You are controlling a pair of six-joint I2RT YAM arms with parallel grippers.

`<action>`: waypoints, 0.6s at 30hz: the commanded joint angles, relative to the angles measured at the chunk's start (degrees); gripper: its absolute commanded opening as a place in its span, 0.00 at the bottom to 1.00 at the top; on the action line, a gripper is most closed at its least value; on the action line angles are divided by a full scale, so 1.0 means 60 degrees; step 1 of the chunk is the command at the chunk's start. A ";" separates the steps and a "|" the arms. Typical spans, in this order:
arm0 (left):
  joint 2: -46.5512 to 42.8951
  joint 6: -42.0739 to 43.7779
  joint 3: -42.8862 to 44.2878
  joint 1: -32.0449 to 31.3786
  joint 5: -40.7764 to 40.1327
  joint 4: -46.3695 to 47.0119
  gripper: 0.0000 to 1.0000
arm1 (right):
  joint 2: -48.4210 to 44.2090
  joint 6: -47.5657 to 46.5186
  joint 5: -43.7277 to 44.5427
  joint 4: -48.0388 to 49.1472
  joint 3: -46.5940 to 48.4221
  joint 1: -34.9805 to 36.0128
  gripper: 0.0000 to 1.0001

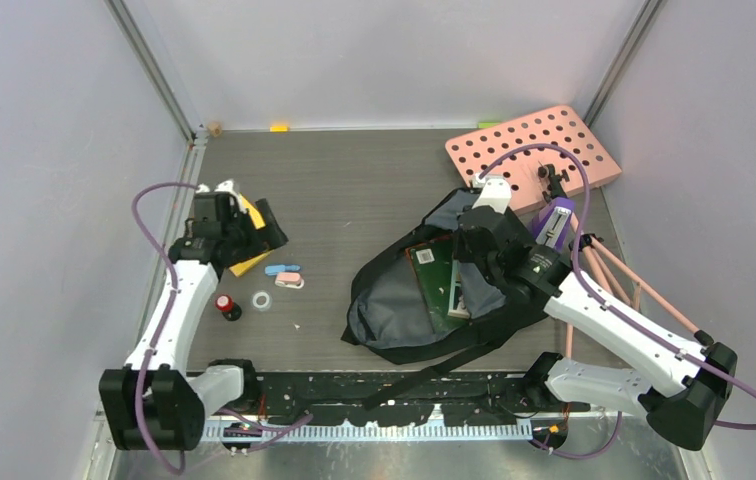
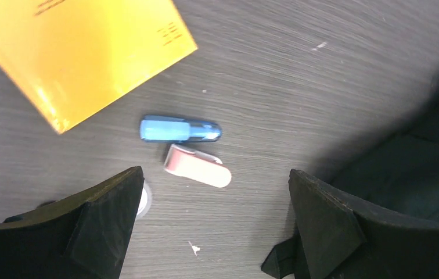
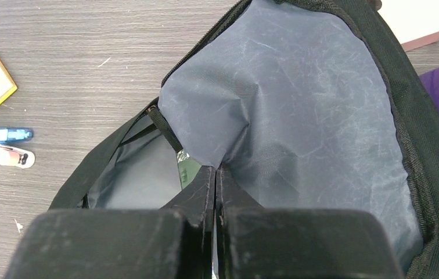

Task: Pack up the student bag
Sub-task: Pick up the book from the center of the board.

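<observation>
We are seeing large black grey-lined fabric student bag (image 1: 389, 310) lying open at 4 o'clock on dark wood-grain table (image 1: 354, 180). Right gripper (image 3: 217, 170) is pinching bag's grey lining, jaws pressed together on fold. Left gripper (image 2: 215, 177) is hovering at 9 o'clock, jaws spread wide, gripping nothing. Below it small blue capped tube (image 2: 179, 129) is lying just beside pink-and-white small stapler (image 2: 197, 167), with yellow book at 11 o'clock from them. Pink board with round holes (image 1: 534, 150) is sitting at 1 o'clock.
</observation>
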 commanded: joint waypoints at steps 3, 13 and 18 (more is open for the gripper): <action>0.0405 -0.0422 -0.0064 0.2338 0.1753 0.0587 1.00 | -0.0599 -0.0367 -0.0103 0.0562 0.0254 0.0015 0.17; 0.2320 0.0114 0.2111 0.4348 0.1555 0.0232 1.00 | -0.0403 -0.0997 -0.2423 0.0323 0.1342 0.0016 0.72; 0.3727 0.0115 0.3081 0.5127 0.1085 0.0162 1.00 | 0.2274 -0.0814 -0.4088 0.0764 0.2759 0.0013 0.73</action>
